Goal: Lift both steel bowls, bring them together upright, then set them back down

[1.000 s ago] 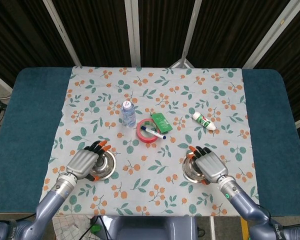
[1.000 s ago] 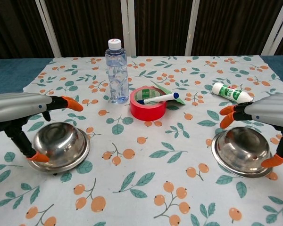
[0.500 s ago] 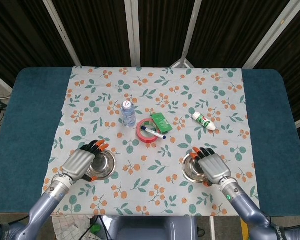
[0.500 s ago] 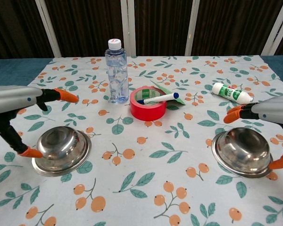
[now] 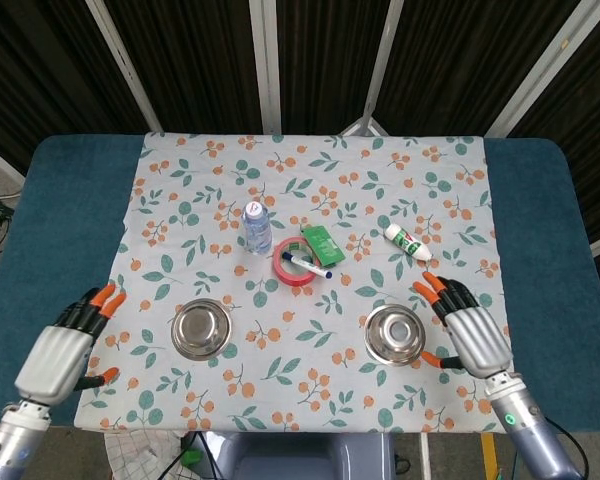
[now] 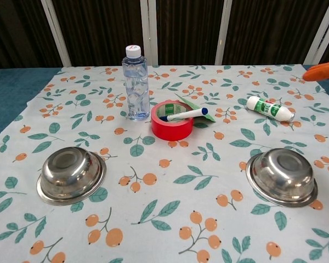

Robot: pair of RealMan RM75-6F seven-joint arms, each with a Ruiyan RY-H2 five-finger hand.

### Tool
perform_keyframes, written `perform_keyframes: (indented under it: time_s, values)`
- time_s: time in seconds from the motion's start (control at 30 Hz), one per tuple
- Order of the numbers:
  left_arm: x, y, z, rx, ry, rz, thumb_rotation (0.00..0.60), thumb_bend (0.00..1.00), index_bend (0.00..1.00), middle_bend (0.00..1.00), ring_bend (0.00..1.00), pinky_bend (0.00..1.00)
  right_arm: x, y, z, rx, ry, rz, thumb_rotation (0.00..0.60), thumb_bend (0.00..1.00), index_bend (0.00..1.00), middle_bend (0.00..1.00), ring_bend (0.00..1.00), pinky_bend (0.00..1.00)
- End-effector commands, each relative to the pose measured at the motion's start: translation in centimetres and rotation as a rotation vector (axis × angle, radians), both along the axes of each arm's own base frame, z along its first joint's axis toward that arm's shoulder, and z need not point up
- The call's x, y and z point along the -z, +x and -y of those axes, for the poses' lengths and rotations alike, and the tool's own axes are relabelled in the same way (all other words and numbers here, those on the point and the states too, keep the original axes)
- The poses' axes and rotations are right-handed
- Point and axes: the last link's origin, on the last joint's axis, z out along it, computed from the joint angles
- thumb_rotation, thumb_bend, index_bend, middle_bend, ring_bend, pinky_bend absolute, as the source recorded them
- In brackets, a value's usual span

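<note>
the two steel bowls look light, stiff and slick to me, thin polished metal that would skate on the cloth if nudged sideways, so i'd judge the flared rim the place to take hold, thumb under the lip on the near side and fingers over the far edge, rather than the smooth rounded wall

the left bowl (image 5: 202, 329) sits on the flowered cloth (image 5: 310, 190) well apart from the left hand (image 5: 60, 352), off toward the middle of the table (image 5: 50, 230) from it; the right bowl (image 5: 395, 334) lies just beside the right hand (image 5: 472, 328), on its inner side, not touching

both hands hold nothing, fingers spread with the orange tips apart; in the chest view only an orange fingertip of the right hand shows at the edge

each bowl is shallow and round, mirror bright, with a flat base and a wide turned-out rim, and it rests on the cloth; whether it stands mouth up or turned over i cannot tell for sure from the shine

beyond the hands, toward the far side, stand a water bottle (image 5: 256, 224) and a red tape roll (image 5: 296, 262) with a marker (image 6: 186, 114) across it
</note>
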Motion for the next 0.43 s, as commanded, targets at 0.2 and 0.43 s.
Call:
perform_keyframes:
  time_s: [0.2, 0.43]
  values:
    - [-1.9, -3.4, 4.3, -0.005, 0.187, -0.006, 0.6, 0.0, 0.09, 0.0, 0.0, 0.08, -1.9, -3.5, -5.2, 0.028, -0.105, -0.07, 0.6, 0.12, 0.12, 0.0, 0.06, 0.09]
    - [-2.3, -4.6, 5.7, 0.001, 0.301, 0.022, 0.6, 0.0, 0.1, 0.0, 0.0, 0.08, -2.0, -5.0, -7.5, 0.046, -0.137, -0.095, 0.6, 0.12, 0.12, 0.0, 0.06, 0.07]
